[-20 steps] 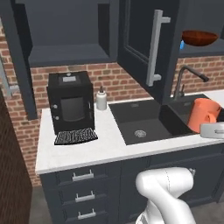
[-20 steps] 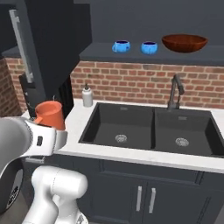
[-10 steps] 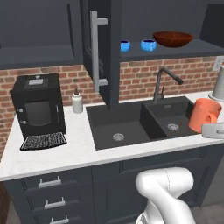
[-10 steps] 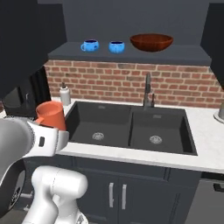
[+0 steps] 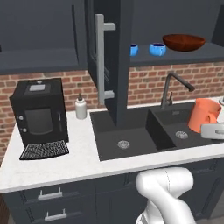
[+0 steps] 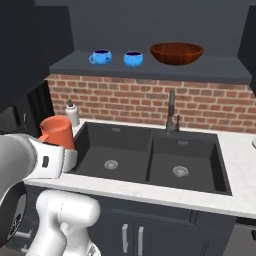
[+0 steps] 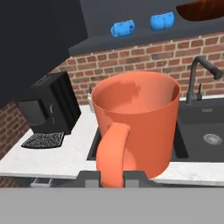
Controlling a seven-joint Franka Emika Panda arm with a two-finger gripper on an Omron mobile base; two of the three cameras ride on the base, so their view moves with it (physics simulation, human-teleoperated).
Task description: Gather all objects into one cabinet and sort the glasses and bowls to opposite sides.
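My gripper [image 7: 113, 177] is shut on the handle of the orange cup [image 7: 138, 118], which I hold upright in front of the counter. The same cup [image 5: 204, 114] shows at the right over the sink edge, and at the left [image 6: 57, 131] in the right base view. The open cabinet shelf [image 6: 150, 67] above the sink carries two small blue cups [image 6: 101, 56] [image 6: 133, 58] and, to their right, the wide reddish-brown bowl [image 6: 176, 52]. The cabinet door [image 5: 116, 65] with its long bar handle [image 5: 101, 57] stands swung open, left of the shelf.
A double black sink [image 5: 131, 131] with a dark faucet [image 5: 173, 85] lies under the shelf. A black coffee machine [image 5: 39, 111] and a white soap bottle [image 5: 80, 107] stand on the white counter to the left. Drawers [image 5: 48, 194] run below the counter.
The whole picture has shifted because the base drove; the sink and the bowl shelf have come toward the middle and look nearer. The orange cup stays in the gripper.
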